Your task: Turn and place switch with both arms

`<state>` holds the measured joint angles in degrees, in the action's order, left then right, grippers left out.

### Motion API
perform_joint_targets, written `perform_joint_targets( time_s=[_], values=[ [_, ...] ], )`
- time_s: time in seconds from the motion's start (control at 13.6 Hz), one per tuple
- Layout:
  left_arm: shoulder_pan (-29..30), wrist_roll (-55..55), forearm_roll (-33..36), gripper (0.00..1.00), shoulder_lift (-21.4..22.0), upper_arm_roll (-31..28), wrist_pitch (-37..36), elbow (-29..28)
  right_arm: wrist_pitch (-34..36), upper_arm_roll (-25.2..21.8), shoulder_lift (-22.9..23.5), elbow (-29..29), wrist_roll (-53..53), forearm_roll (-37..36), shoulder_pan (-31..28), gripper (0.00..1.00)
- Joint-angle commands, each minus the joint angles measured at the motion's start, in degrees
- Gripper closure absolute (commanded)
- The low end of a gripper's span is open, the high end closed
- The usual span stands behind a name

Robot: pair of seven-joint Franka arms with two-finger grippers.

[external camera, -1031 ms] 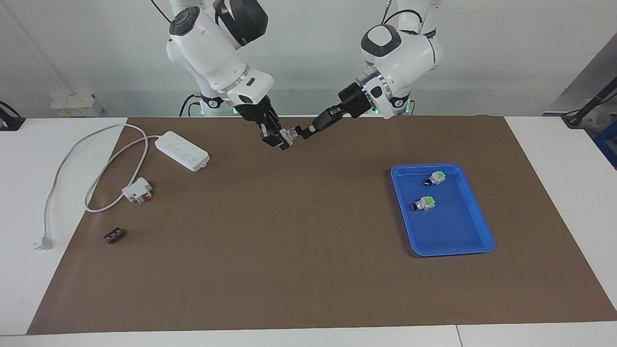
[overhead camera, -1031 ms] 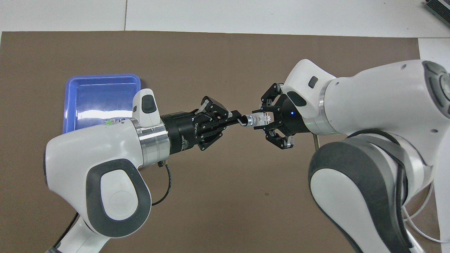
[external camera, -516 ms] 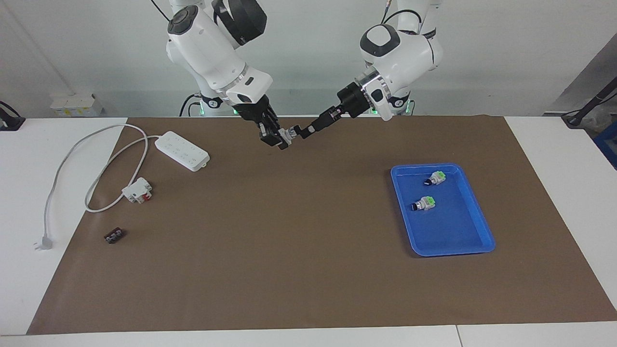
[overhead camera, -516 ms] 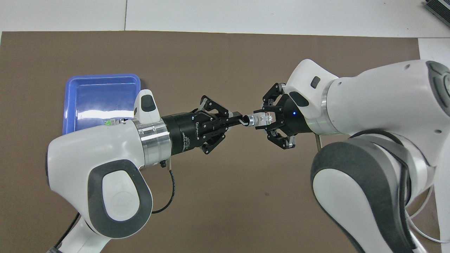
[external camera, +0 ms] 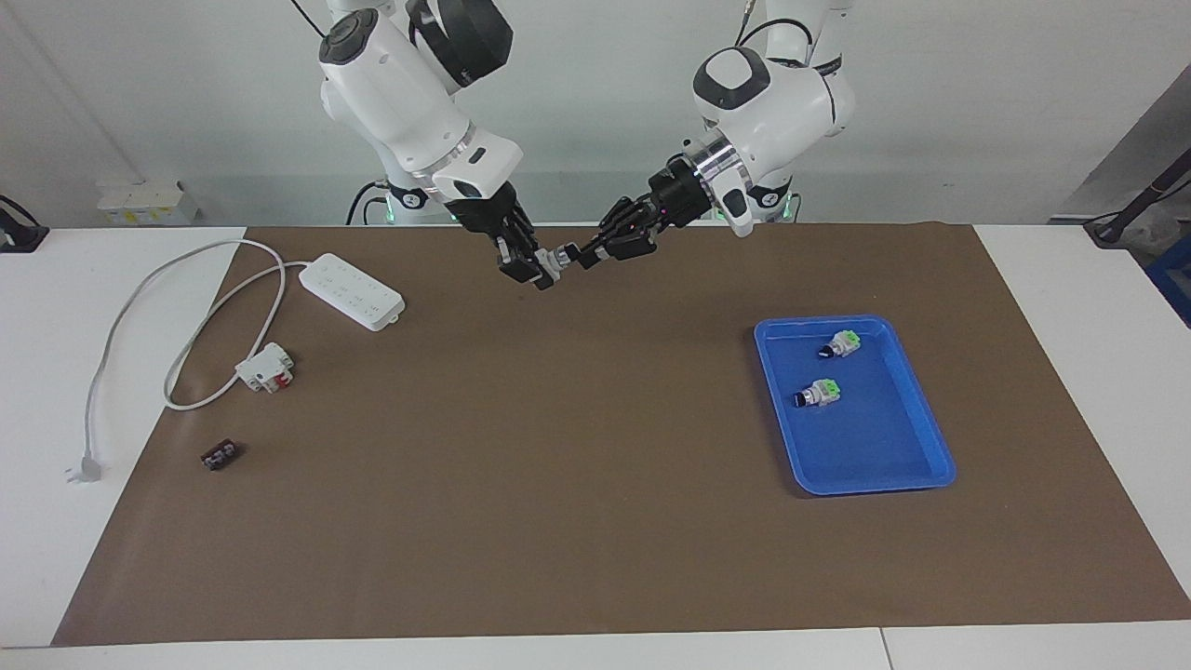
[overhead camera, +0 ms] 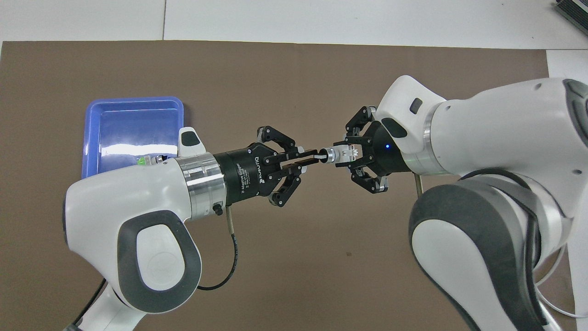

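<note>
The switch (external camera: 559, 256) hangs in the air between both grippers, over the brown mat near the robots' end. Its white-grey body (overhead camera: 343, 152) and black knob show; its other end is hidden. My right gripper (external camera: 538, 266) is shut on the white body, also seen in the overhead view (overhead camera: 349, 155). My left gripper (external camera: 586, 254) is shut on the black knob end and lies nearly level in the overhead view (overhead camera: 318, 157).
A blue tray (external camera: 875, 484) toward the left arm's end holds two green-ended switches (external camera: 840, 342) (external camera: 819, 394). Toward the right arm's end lie a white power strip (external camera: 352, 290) with its cable, a white-and-red breaker (external camera: 266, 367) and a small black part (external camera: 220, 455).
My left gripper has rolled about its wrist axis while shut on the knob. Both hands and the switch have shifted slightly.
</note>
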<state>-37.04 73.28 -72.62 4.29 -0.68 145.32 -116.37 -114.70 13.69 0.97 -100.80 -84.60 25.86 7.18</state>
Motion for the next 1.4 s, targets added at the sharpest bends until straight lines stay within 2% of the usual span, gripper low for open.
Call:
perform_joint_targets(
  time_s=[0.0,0.44,1.18,1.25,1.33],
  values=[
    [-1.0,9.3,-1.1,1.0,0.4,0.0,1.3,-0.2,-0.4,0.5,-1.1,-1.9,-1.2,1.7,0.2,1.0],
    [-0.9,22.4,-1.1,1.0,0.4,0.0,4.5,-1.1,-0.1,0.5,-1.1,-1.9,-1.2,1.7,0.2,1.0],
    [-0.9,22.0,1.9,1.0,0.3,0.0,4.8,-1.4,0.0,0.5,-1.1,-1.9,-1.1,1.7,0.2,1.0],
    [-0.8,22.0,1.9,1.0,0.3,0.0,4.8,-1.4,-0.2,0.5,-1.1,-1.8,-1.1,1.7,0.2,0.18],
    [-0.8,22.0,1.9,1.0,0.3,0.0,4.8,-1.4,-0.1,0.4,-1.1,-1.9,-1.2,1.7,0.2,0.0]
  ],
)
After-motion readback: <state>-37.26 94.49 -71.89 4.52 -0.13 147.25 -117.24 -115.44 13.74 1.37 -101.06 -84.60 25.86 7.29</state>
